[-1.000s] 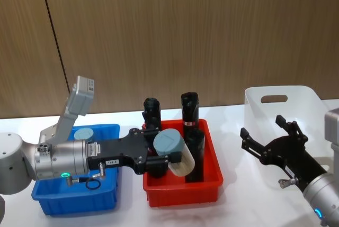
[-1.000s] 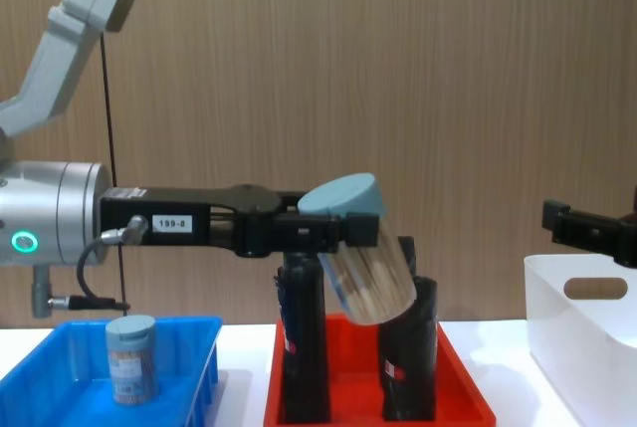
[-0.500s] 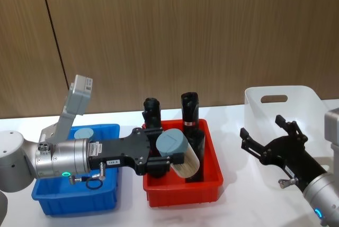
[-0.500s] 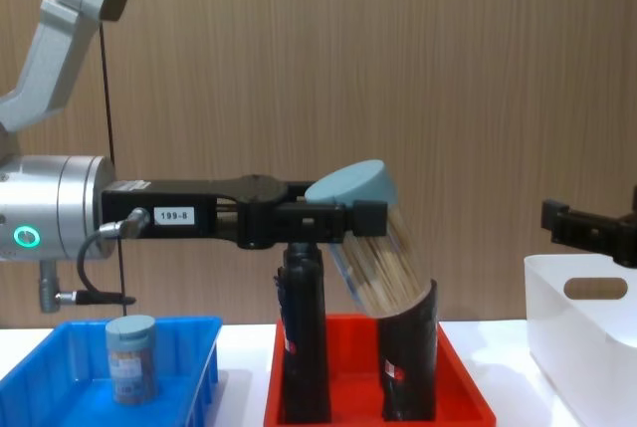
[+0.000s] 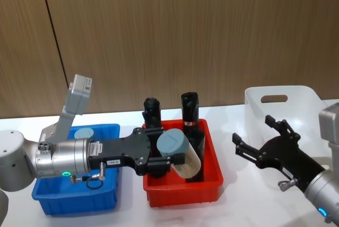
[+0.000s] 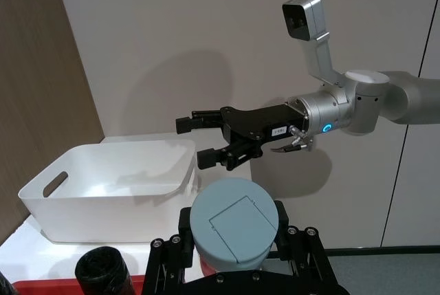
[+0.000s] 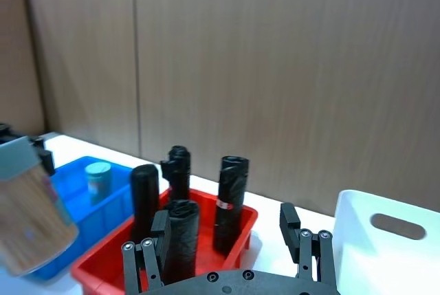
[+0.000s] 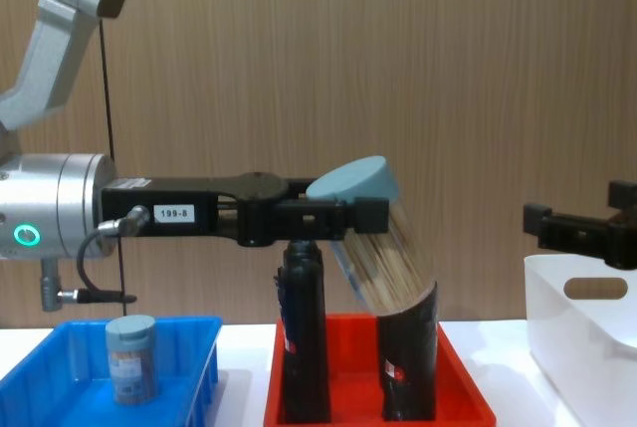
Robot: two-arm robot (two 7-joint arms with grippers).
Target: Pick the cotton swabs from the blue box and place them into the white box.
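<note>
Now | left gripper [image 5: 159,152] pinching tilted cotton swabs [image 5: 179,153] | right gripper [image 5: 253,130] spread wide, empty

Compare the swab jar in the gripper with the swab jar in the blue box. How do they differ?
Pose: the held jar tilts, lid uppermost; the boxed jar stands upright.
Place: the held jar hangs in the air above the red tray; the boxed jar rests on the floor of the blue box.
Grip: the left gripper clamps the held jar in its fingers; nothing touches the boxed jar.
Both have pale blue-grey round lids.
</note>
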